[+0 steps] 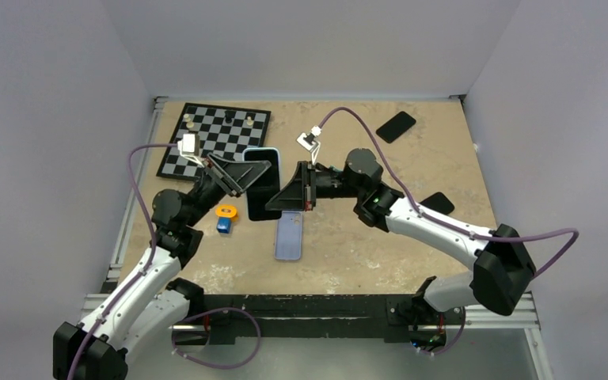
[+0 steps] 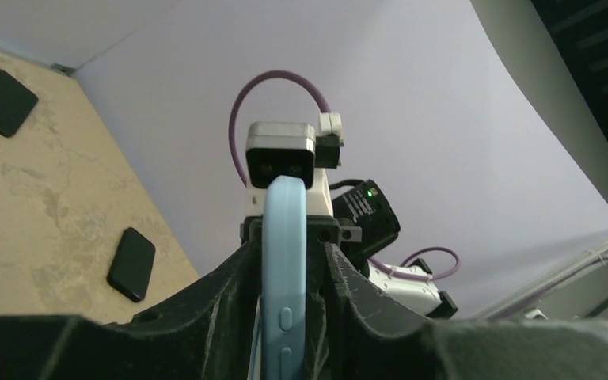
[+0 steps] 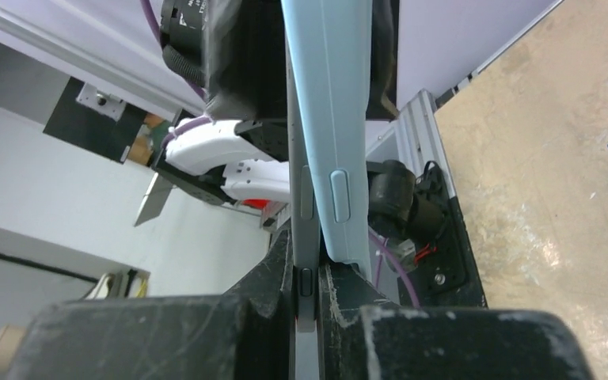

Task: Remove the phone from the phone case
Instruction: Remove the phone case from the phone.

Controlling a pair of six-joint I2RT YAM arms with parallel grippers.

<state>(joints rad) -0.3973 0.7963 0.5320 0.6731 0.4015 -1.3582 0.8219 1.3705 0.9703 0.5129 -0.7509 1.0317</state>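
The right gripper [image 3: 307,279] is clenched on the bare grey edge of the phone [image 3: 299,198], its two black fingers pinching the thin side with no gap showing. Just past that pinch, the light blue phone case [image 3: 328,119] stands slightly off the phone's edge, while farther along it still wraps the phone. The left gripper [image 2: 285,269] is open around the phone case at the opposite end, with a finger standing off each broad face and the case's side buttons showing between them.

The right arm alone holds the cased phone, its screen dark, up off the table [image 1: 348,245], just beside the chessboard [image 1: 214,141] at its near corner on the right arm's side. A few chess pieces [image 1: 249,120] stand along the chessboard's far edge.

A small orange and blue object [image 1: 225,218] lies near the chessboard's near edge. A pale lavender slab [image 1: 289,236], either a phone or a case, lies flat farther toward the arm bases. One black phone [image 1: 396,127] lies well apart from the chessboard toward the right arm's side, and another black phone [image 1: 437,203] lies beside the right forearm.
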